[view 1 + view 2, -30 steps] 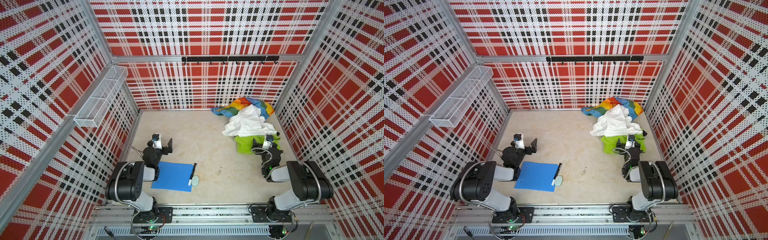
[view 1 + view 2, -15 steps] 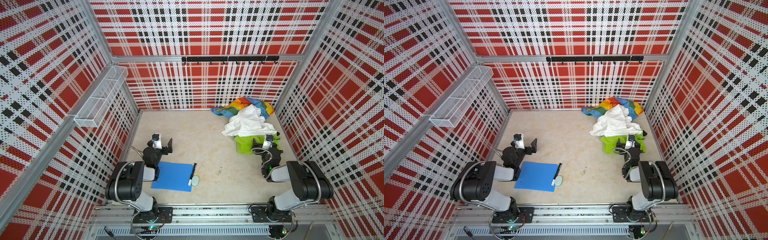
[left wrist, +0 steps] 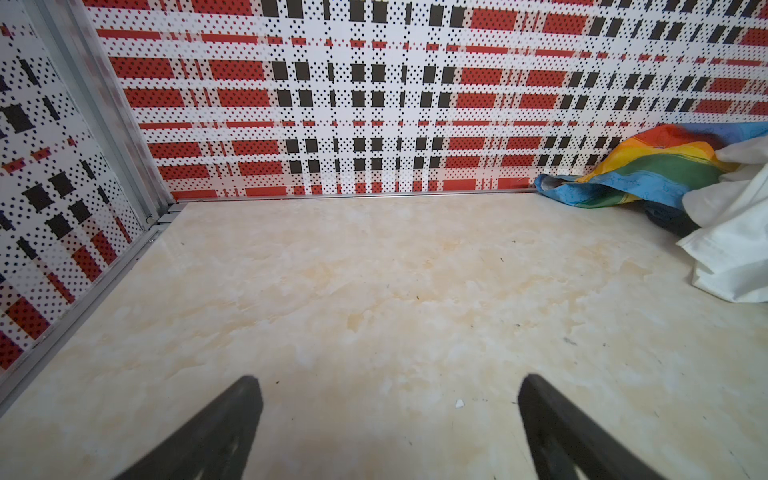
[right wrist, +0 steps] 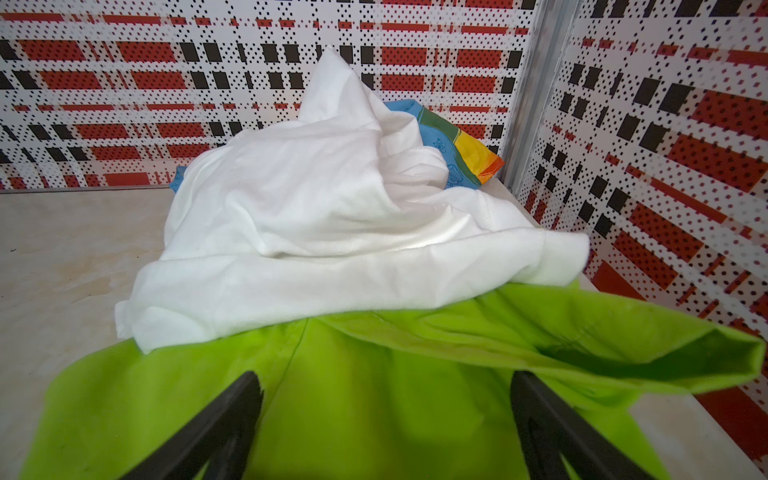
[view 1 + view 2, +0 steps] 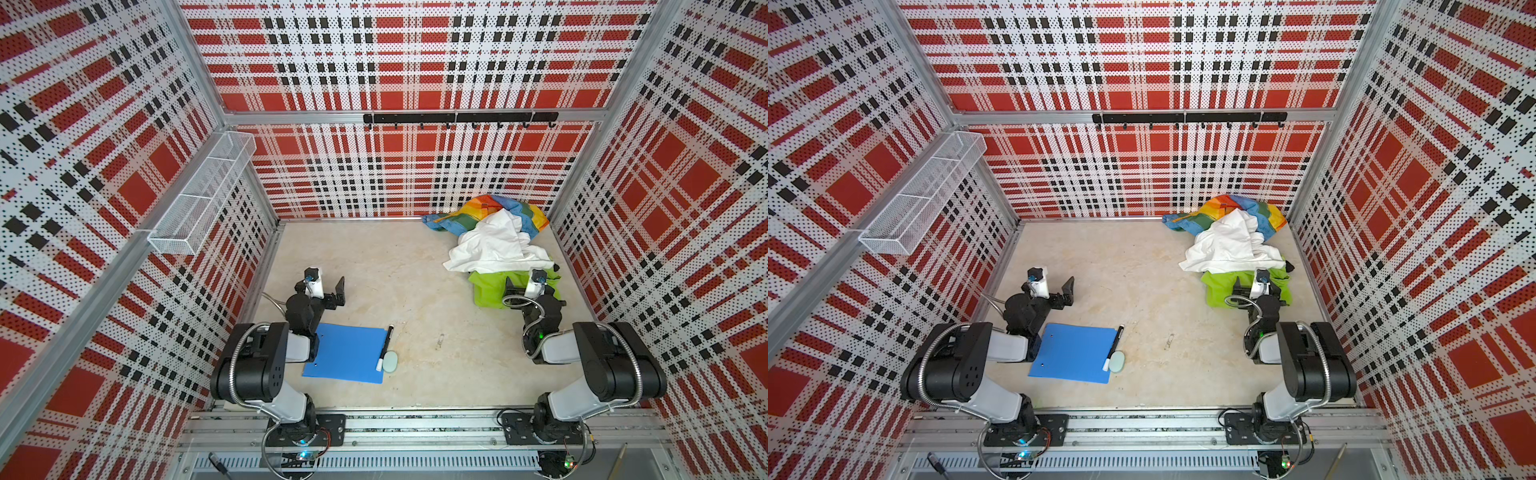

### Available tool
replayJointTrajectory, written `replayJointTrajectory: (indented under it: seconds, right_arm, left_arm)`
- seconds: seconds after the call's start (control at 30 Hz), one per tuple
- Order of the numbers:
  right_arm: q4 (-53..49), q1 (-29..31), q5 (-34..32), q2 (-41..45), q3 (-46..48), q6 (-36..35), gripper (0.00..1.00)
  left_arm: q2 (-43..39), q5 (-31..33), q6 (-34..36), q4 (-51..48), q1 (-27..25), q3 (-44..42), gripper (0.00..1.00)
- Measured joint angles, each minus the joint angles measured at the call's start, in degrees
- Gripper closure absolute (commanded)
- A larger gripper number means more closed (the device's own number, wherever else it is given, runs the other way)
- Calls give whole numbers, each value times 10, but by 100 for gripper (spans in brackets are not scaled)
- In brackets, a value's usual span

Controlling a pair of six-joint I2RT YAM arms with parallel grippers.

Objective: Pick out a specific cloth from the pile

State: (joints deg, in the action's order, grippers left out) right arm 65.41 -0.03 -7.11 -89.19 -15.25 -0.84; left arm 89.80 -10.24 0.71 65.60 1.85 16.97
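Blue is being shown nearest the front, where a folder (image 5: 347,353) is lying flat on the surface (image 5: 415,291), just beside the left arm (image 5: 266,365). A marker (image 5: 384,347) is being carried along the folder's right edge, and a pale disc (image 5: 390,360) is being touched by its white end.

Just beyond the folder, the left jaws are being held wide apart over bare surface, with nothing between them in the left wrist view. On the right side, the right jaws are likewise being held apart above the near part of a lime garment (image 4: 374,395). Whether the fabric is being touched cannot be told; nothing is being gripped.

Further back, the far right corner is being filled by the pile (image 5: 1233,249). The lime garment is lying nearest, a white cloth (image 5: 494,249) is being draped over it, and a rainbow cloth (image 5: 469,216) is being pressed against the back wall. The cloth (image 3: 669,220), black, is being mostly hidden beneath the white and rainbow fabrics. Only a dark fold at the pile's left foot and, in both top views, a small tip at its right edge are being shown.

Farthest off, a wire basket (image 5: 203,195) is being carried on the left wall and a hook rail (image 5: 457,118) on the back wall.
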Motion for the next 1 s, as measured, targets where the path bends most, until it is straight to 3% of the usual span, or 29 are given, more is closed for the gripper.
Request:
replayJointTrajectory:
  seconds: [0.8, 1.0]
  right_arm:
    - [22, 0, -9, 0, 12, 2, 0]
    - [14, 0, -26, 64, 37, 5, 0]
  left_arm:
    - [0, -13, -7, 36, 17, -24, 1]
    - [-32, -3, -9, 19, 17, -32, 1]
